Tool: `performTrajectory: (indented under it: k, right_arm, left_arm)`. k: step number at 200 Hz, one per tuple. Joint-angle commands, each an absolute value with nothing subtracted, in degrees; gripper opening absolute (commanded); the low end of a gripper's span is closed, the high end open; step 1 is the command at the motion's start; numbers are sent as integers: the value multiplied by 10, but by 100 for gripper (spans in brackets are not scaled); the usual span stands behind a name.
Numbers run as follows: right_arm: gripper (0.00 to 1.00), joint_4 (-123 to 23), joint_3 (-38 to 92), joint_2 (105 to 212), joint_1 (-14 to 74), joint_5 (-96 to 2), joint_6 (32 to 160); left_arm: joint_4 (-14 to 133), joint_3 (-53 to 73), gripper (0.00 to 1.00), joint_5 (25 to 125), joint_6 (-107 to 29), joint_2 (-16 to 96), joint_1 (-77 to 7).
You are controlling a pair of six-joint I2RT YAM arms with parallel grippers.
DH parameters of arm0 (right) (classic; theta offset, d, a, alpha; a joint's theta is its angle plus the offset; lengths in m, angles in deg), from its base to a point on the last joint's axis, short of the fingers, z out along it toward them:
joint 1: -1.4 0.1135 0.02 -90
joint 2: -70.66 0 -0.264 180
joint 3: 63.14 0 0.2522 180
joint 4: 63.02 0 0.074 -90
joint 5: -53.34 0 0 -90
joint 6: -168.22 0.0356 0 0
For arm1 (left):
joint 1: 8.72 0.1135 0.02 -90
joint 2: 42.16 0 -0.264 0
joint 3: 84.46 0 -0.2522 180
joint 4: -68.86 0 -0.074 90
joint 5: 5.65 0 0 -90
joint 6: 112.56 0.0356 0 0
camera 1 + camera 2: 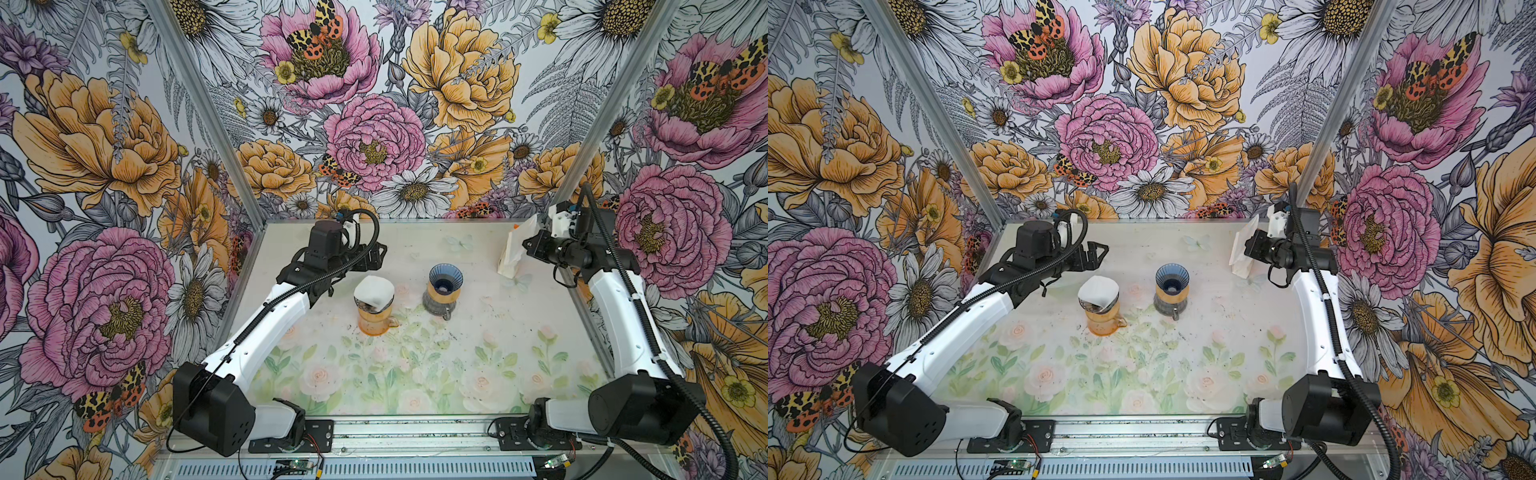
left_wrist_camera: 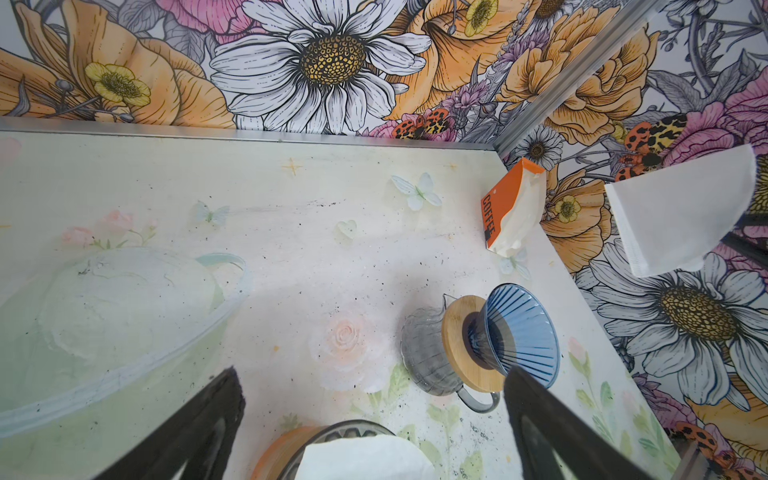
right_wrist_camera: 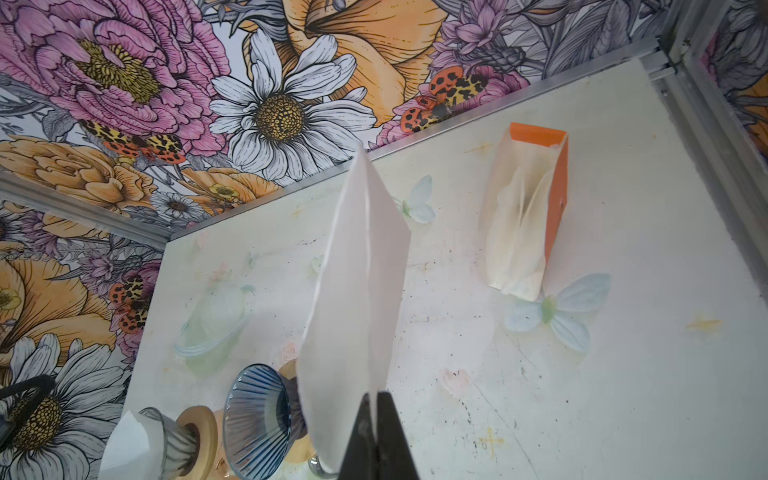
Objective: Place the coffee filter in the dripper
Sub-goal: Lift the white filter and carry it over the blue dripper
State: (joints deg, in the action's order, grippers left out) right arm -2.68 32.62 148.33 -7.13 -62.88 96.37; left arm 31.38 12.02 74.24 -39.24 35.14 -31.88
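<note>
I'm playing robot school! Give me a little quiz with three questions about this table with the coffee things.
1. True or false: the blue dripper has paper inside it.
2. Fill in the gap: the right gripper is shut on a folded white ____.
3. Pick one: what sits in the glass dripper on the orange carafe?
A) a white paper filter
B) a spoon
C) nothing

Key
1. False, it is empty.
2. coffee filter
3. A
</note>
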Motion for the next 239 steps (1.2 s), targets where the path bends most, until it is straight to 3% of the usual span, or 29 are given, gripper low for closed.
performTrajectory:
  k: [1, 54, 79, 134, 239]
  right_arm:
    - [0, 28, 370, 1497, -45, -661, 934]
    - [0, 145, 461, 1552, 23, -640, 894]
    - [0, 172, 476, 1569, 44, -679, 884]
    - [0, 248, 519, 1598, 95, -640, 881]
    - [0, 293, 555, 1666, 159, -592, 915]
  left_arm:
    - [313, 95, 99, 732, -375, 361, -326]
    - [308, 70, 99, 724, -365, 384, -337]
    - [302, 59, 99, 721, -357, 397, -345]
    - [291, 22, 99, 709, -345, 435, -363]
    - [288, -55, 99, 630, -358, 512, -403]
